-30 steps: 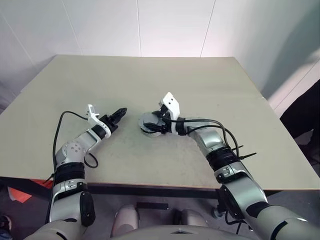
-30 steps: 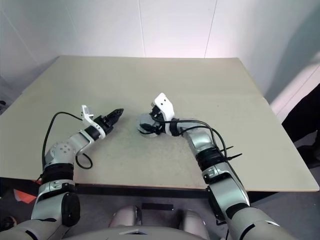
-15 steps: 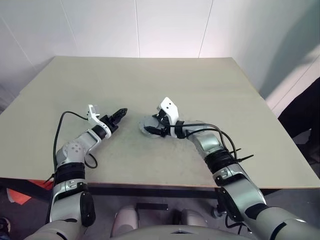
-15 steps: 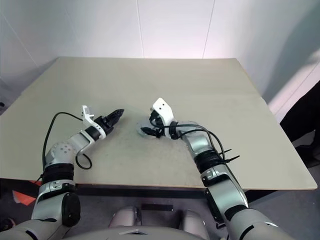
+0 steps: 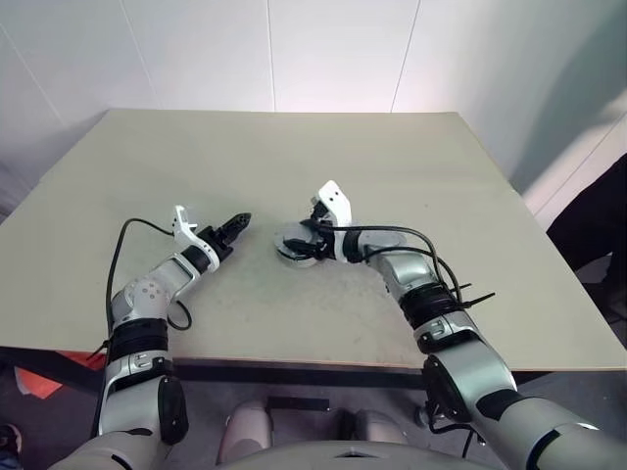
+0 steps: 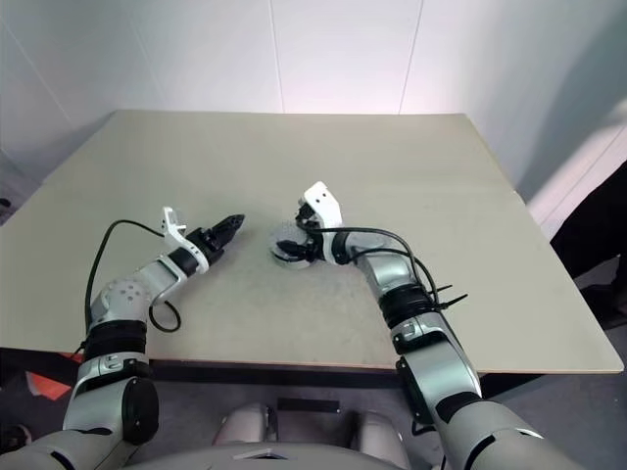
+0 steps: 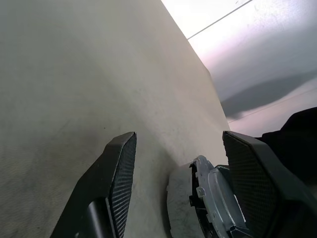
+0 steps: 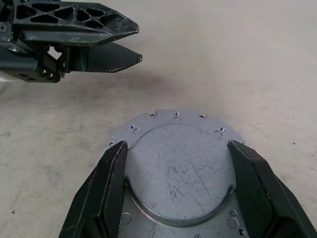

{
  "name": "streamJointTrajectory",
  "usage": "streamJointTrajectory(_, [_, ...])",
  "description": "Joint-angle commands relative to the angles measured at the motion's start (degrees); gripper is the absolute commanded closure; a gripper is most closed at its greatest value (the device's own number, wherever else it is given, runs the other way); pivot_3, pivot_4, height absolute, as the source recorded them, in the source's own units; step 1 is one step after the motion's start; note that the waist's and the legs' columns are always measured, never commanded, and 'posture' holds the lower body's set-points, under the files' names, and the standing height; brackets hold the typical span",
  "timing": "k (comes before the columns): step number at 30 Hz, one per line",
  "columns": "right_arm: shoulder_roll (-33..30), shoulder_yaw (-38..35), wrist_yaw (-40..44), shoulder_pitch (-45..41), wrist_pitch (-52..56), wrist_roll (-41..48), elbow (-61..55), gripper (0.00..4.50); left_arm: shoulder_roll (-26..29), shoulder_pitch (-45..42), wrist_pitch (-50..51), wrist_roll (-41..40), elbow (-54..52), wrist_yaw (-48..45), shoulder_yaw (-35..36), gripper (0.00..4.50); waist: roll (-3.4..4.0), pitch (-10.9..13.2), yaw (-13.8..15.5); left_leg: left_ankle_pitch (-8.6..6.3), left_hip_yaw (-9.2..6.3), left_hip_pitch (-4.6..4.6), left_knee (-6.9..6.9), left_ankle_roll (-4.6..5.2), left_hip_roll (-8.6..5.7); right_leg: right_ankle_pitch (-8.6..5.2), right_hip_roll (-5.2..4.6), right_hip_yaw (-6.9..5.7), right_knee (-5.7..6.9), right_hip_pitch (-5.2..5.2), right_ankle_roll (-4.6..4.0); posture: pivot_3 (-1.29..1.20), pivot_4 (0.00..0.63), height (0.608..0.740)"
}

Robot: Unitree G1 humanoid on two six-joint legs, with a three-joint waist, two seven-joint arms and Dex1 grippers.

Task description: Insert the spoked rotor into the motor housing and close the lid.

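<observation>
My right gripper [image 8: 173, 193] is clamped across the lid over the motor housing [image 8: 176, 168] on the table [image 5: 411, 166]. My left gripper [image 5: 233, 225], fingers apart, hovers empty just left of it.

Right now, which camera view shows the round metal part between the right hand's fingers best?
The right wrist view: the scratched grey metal disc sits large between the right hand fingers, screw holes visible. The left wrist view catches its edge; the head views show it small, partly behind the hand.
</observation>
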Motion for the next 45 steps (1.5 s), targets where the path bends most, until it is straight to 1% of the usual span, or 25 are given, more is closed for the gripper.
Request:
streamJointTrajectory(1, [0.0, 0.2, 0.6, -0.1, -1.1, -0.1, -0.6, 1.40, 0.1, -0.3, -0.5, -0.4, -1.9, -0.2, 0.2, 1.56, 0.00, 0.0, 0.0, 0.00, 0.00, 0.01, 0.00, 0.00, 0.00, 0.00, 0.00, 0.00, 0.00, 0.00, 0.00, 0.00, 0.000, 0.740])
streamJointTrajectory(16, [-1.1, 0.5, 1.7, -0.2, -1.5, -1.3, 3.6, 1.40, -0.2, 0.0, -0.7, -0.4, -2.1, -0.2, 0.4, 1.56, 0.00, 0.0, 0.0, -0.01, 0.00, 0.16, 0.00, 0.01, 0.00, 0.00, 0.00, 0.00, 0.00, 0.12, 0.00, 0.00, 0.000, 0.740])
streamJointTrajectory(20, [-1.6, 1.5, 2.1, -0.2, -2.7, -2.3, 4.8, 1.40, -0.3, 0.3, -0.7, -0.5, -2.4, -0.1, 0.4, 1.56, 0.00, 0.0, 0.0, -0.01, 0.00, 0.19, 0.00, 0.01, 0.00, 0.00, 0.00, 0.00, 0.00, 0.16, 0.00, 0.00, 0.000, 0.740])
streamJointTrajectory(23, [-2.2, 3.0, 1.0, 0.1, -5.0, -4.8, 6.1, 1.40, -0.4, 0.3, -0.8, -0.5, -2.5, 0.0, 0.4, 1.56, 0.00, 0.0, 0.0, -0.01, 0.00, 0.23, 0.00, 0.01, 0.00, 0.00, 0.00, 0.00, 0.00, 0.21, 0.00, 0.00, 0.000, 0.740])
streamJointTrajectory(27, [-2.9, 5.0, 0.1, 0.6, -9.1, -7.5, 7.7, 1.40, -0.5, 0.4, -0.9, -0.4, -2.3, -0.1, 0.4, 1.56, 0.00, 0.0, 0.0, -0.12, 0.00, 0.44, 0.00, 0.19, 0.00, -0.02, 0.00, 0.00, -0.01, 0.45, 0.03, 0.00, 0.000, 0.740])
streamJointTrajectory(31, [-3.5, 5.9, 0.4, 1.3, -10.4, -8.3, 7.9, 1.40, -0.6, 0.5, -0.7, -0.5, -2.8, 0.1, 0.3, 1.56, 0.01, 0.0, 0.0, -0.13, 0.00, 0.76, -0.01, 0.20, 0.00, -0.25, -0.01, 0.00, -0.08, 0.84, 0.42, 0.00, 0.000, 0.740])
streamJointTrajectory(45, [-3.5, 4.5, 2.3, 1.0, -4.3, -6.2, 8.6, 1.40, -1.2, 0.2, -0.4, -0.2, -2.9, -0.4, -0.7, 1.56, 0.02, 0.0, 0.1, -0.19, -0.01, 0.84, -0.03, 0.29, -0.04, -0.23, -0.02, 0.03, -0.15, 0.96, 0.37, 0.00, 0.000, 0.740])
